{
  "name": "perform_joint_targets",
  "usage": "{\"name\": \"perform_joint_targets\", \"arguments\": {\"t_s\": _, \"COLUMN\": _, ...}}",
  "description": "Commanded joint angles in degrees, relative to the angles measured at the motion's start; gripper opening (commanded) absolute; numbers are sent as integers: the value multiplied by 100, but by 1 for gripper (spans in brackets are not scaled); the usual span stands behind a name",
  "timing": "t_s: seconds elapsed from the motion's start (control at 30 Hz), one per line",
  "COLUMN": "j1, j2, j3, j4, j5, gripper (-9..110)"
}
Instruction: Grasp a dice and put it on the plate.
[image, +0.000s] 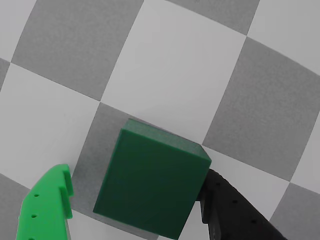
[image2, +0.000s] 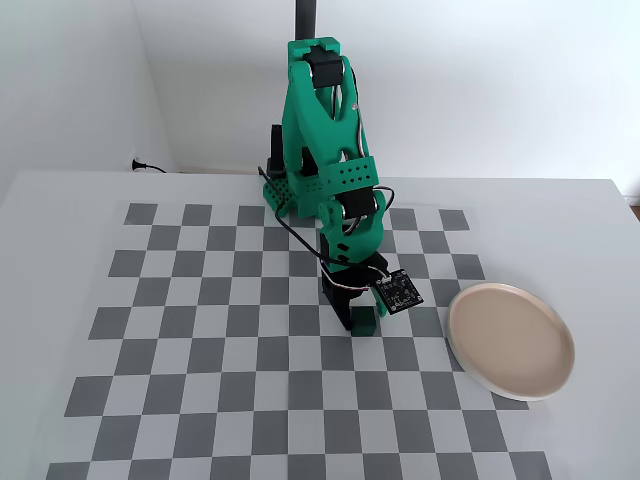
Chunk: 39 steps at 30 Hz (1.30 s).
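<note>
Checkered desk (image2: 200, 330), beige plate (image2: 511, 341) well apart at right in the fixed view, hand (image: 135, 210) set wide around the green dice (image: 150, 182) on a grey square; dice looks light, rigid, smooth-faced, best pinched across opposite flat sides.

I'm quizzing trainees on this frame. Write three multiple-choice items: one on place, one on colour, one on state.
1. Where is the plate in the fixed view?
A. left of the arm
B. right of the arm
C. behind the arm
2. What colour is the dice?
A. dark green
B. red
C. white
3. How is the gripper?
A. shut, empty
B. holding the dice over the plate
C. open, fingers either side of the dice

B: the plate lies by the board's right edge.
A: its faces are plain dark green.
C: in the wrist view a gap shows beside the green finger.
</note>
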Motion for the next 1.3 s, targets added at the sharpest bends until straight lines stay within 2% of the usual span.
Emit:
{"name": "perform_joint_targets", "arguments": {"t_s": 0.0, "j1": -88, "j2": 18, "j3": -396, "j4": -70, "j5": -35, "gripper": 18}}
{"name": "perform_joint_targets", "arguments": {"t_s": 0.13, "j1": -88, "j2": 44, "j3": -387, "j4": -53, "j5": -53, "gripper": 8}}
{"name": "perform_joint_targets", "arguments": {"t_s": 0.23, "j1": -88, "j2": 132, "j3": -387, "j4": 9, "j5": -44, "gripper": -4}}
{"name": "perform_joint_targets", "arguments": {"t_s": 0.6, "j1": -264, "j2": 1415, "j3": -396, "j4": 571, "j5": -167, "gripper": -4}}
{"name": "perform_joint_targets", "arguments": {"t_s": 0.87, "j1": -932, "j2": 2865, "j3": -896, "j4": 1846, "j5": -79, "gripper": -4}}
{"name": "perform_joint_targets", "arguments": {"t_s": 1.07, "j1": -1406, "j2": 2593, "j3": -1696, "j4": 2180, "j5": 105, "gripper": -4}}
{"name": "perform_joint_targets", "arguments": {"t_s": 1.27, "j1": -1705, "j2": 1591, "j3": -2619, "j4": 2171, "j5": 272, "gripper": -4}}
